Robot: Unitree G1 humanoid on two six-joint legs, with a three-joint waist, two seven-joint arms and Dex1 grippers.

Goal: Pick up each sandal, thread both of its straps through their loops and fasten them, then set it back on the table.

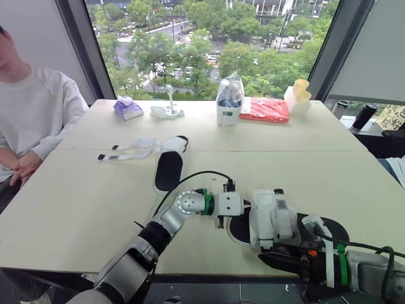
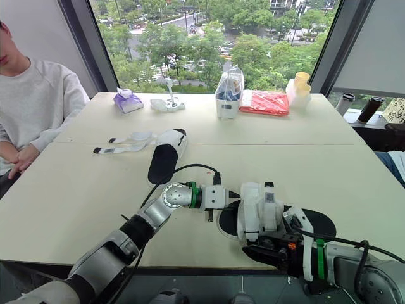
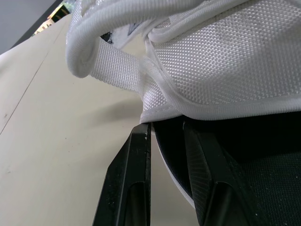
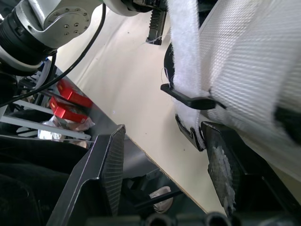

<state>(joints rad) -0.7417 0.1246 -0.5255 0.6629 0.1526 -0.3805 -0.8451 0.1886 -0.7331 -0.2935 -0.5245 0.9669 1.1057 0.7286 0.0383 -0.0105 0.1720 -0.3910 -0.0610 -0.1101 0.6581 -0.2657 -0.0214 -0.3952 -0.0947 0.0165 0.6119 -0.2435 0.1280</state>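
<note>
Left fingers (image 3: 134, 179) narrowly parted, clamped on sole rim of near sandal (image 1: 239, 231) at front edge of desk (image 1: 95, 202). Right fingers (image 4: 110, 169) spread wide, empty, flanking white strap (image 4: 181, 56). Second sandal (image 1: 171, 161) mid-desk

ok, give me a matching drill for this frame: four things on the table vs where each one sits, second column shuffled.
Things:
1. near sandal
2. far sandal
3. red packet
4. yellow stack

Places:
A. far right corner of the table
B. at the near edge
C. mid-table, straps lying loose toward the robot's left
D. far side, just right of the clear bag

Pairs: 1-B, 2-C, 3-D, 4-A
</note>
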